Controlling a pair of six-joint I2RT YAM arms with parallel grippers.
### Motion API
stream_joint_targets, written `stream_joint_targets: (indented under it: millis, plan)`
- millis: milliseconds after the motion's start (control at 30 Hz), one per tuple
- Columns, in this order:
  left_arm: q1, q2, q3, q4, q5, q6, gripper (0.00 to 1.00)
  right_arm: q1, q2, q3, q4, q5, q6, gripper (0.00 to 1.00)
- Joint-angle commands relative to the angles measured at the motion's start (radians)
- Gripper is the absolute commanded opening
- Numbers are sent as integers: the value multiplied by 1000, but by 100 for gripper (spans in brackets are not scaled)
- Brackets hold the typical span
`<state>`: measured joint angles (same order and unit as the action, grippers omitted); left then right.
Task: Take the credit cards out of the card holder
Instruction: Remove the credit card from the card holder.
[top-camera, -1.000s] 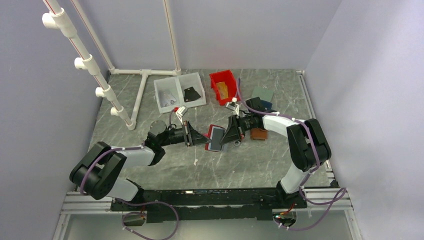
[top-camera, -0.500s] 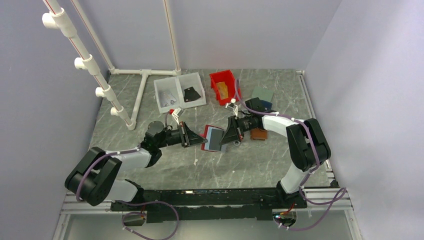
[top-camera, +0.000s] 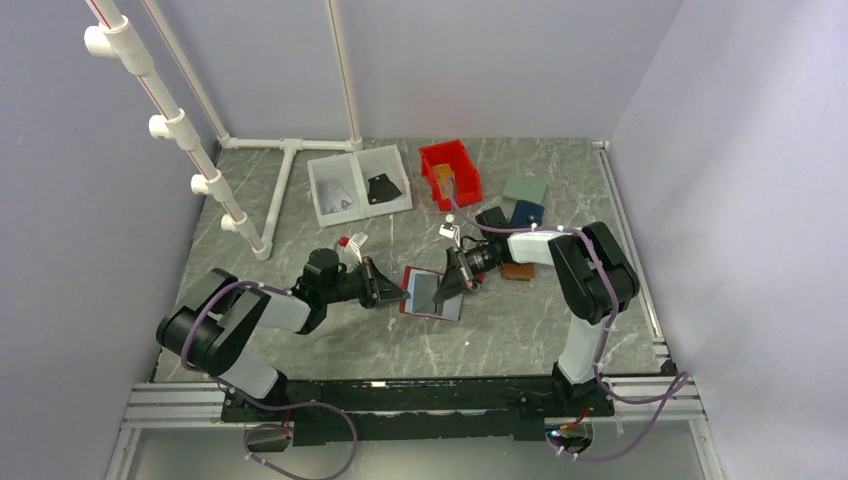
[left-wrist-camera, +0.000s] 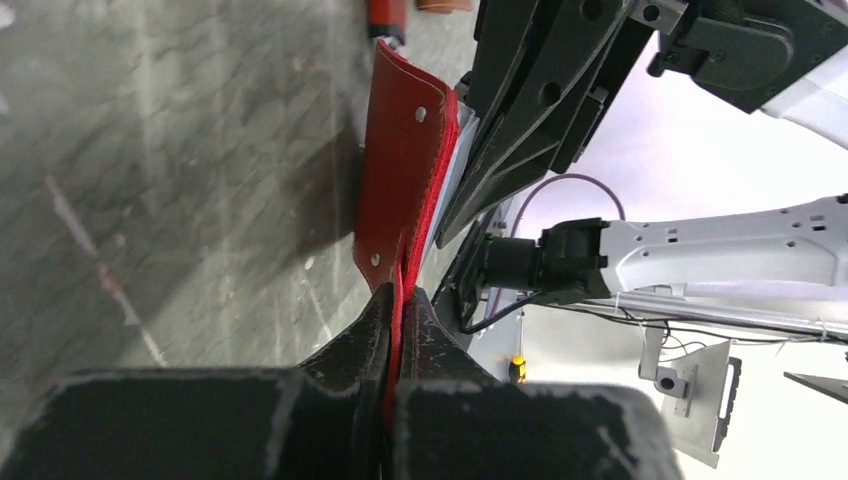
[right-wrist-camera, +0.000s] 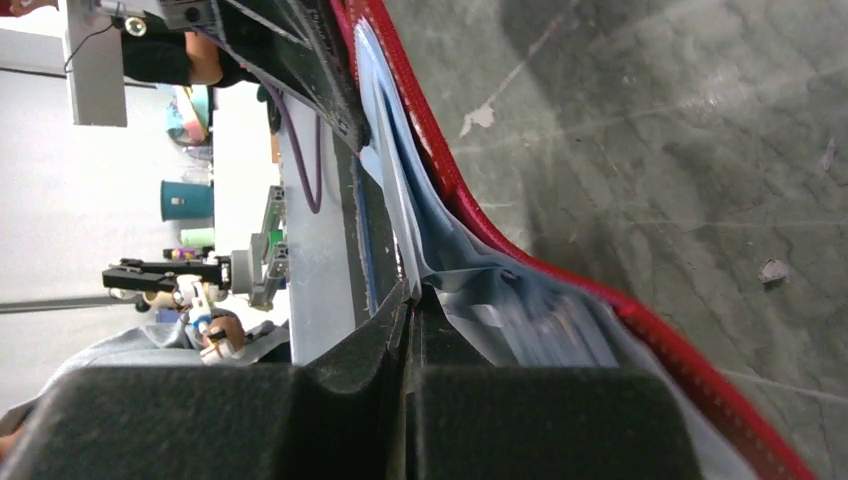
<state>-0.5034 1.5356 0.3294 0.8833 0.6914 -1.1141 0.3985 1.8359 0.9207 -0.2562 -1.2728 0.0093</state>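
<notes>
my left fingers (top-camera: 395, 293) are shut tight on the left edge of the card holder (top-camera: 426, 301), and the left wrist view shows the red flap (left-wrist-camera: 405, 150) pinched between them (left-wrist-camera: 395, 300). the holder is spread open near the middle of the bench (top-camera: 330, 340), its red outside toward the bench top and its pale blue-grey inside facing up. my right fingers (top-camera: 446, 289) come at it from the far right side and are closed, tips together, on the pale lining (right-wrist-camera: 470, 270) just inside the red rim (right-wrist-camera: 447, 185). from the right wrist view (right-wrist-camera: 410, 300) i cannot tell whether a card is caught in that pinch or only the pocket material. toward the far edge of the bench stands a red bin (top-camera: 463, 158) with what looks like a tan-orange card (top-camera: 442, 176) lying in it. left of the bin sits a white tray (top-camera: 358, 165) with two compartments, a dark piece (top-camera: 380, 188) in its right one. a brown wallet (top-camera: 517, 270) lies just behind my right arm, and a blue wallet (top-camera: 527, 212) is farther back, toward the right edge. a white pipe frame (top-camera: 285, 165) takes up the far left corner.
</notes>
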Motion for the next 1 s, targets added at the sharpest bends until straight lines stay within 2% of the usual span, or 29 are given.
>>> stream_joint_targets:
  millis: [0, 200, 533, 767, 967]
  plan:
    - [-4, -17, 5, -120, -24, 59, 0, 26, 59, 42, 23, 74, 30, 0]
    - [6, -41, 8, -295, -73, 116, 0, 38, 122, 76, 3, 112, 40, 0]
    - [9, 15, -6, -304, -91, 123, 0, 42, 139, 90, -26, 112, 23, 3]
    - [10, 18, -9, -301, -91, 125, 0, 43, 144, 90, -21, 94, 35, 14]
    - [10, 35, -7, -277, -76, 122, 0, 43, 148, 84, 1, 88, 64, 15]
